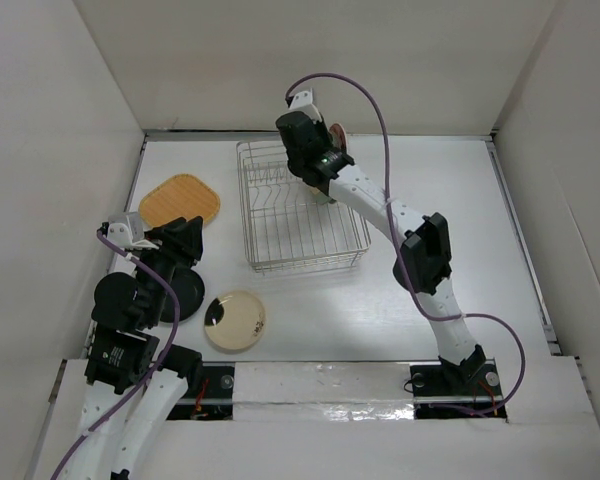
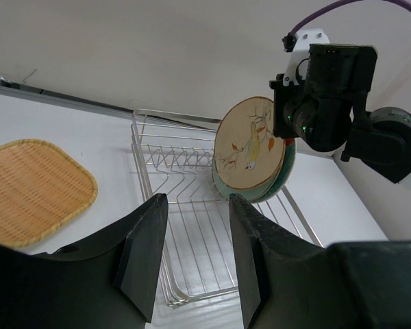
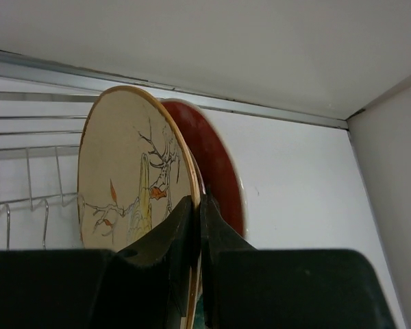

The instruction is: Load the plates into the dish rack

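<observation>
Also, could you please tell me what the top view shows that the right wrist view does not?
Only the top view shows the orange plate, the pale yellow plate, the black plate partly under the left arm, and the full outline of the dish rack. Only the right wrist view shows the branch print on the cream plate, the red plate right behind it, and the right end effector pinching the cream plate's rim. Both show the rack's wires and the back wall.

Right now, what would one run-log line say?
right pincer: shut on cream plate, upright at dish rack | left pincer: open, empty | orange plate: on table
</observation>
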Controlling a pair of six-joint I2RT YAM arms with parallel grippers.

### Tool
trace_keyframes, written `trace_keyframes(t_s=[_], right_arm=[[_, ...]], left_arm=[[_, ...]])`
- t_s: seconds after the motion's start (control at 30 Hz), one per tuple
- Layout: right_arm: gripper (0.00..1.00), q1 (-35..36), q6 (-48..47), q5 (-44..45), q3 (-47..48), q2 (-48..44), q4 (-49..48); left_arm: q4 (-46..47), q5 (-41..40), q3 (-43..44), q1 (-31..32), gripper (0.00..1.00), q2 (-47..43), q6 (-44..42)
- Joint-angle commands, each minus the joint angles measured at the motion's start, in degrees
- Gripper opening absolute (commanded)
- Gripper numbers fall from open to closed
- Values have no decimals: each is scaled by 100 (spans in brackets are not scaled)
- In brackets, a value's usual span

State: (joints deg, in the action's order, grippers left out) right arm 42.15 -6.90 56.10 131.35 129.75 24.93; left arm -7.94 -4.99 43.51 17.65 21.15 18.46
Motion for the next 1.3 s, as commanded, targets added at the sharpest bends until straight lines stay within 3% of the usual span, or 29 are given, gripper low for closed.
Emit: trace_keyframes(t_s=[0.0, 0.3, 0.7, 0.73, 0.83, 0.9, 0.93, 1.03, 1.13, 1.27], right_arm=[[0, 153, -329, 279, 75, -38, -814], [0, 127, -1200, 209, -408, 85, -1517], [0, -576, -805, -863, -1120, -565, -1394], [3, -576, -796, -890, -1199, -644, -1394], [28, -629, -612, -1126, -1270, -776, -1272], [38, -690, -313, -1451, -1191, -820, -938], [51, -691, -208, -1574, -1173, -898, -841], [67, -691, 188, -2137, -1181, -1127, -507], [78, -612, 452, -2550, -1366, -1575, -454], [78, -322, 890, -3190, -1839, -2225, -566]], left_arm=[[241, 16, 26, 37, 38, 47, -62], [232, 16, 26, 37, 38, 83, -62], [241, 34, 26, 37, 38, 144, -53], [241, 34, 18, 37, 38, 162, -44], [250, 34, 18, 37, 38, 162, -35], [250, 25, 18, 37, 38, 162, -35], [250, 34, 18, 37, 38, 170, -35], [241, 16, 18, 37, 38, 162, -35], [241, -2, 18, 37, 39, 179, -44], [232, -63, 18, 37, 38, 170, -35]])
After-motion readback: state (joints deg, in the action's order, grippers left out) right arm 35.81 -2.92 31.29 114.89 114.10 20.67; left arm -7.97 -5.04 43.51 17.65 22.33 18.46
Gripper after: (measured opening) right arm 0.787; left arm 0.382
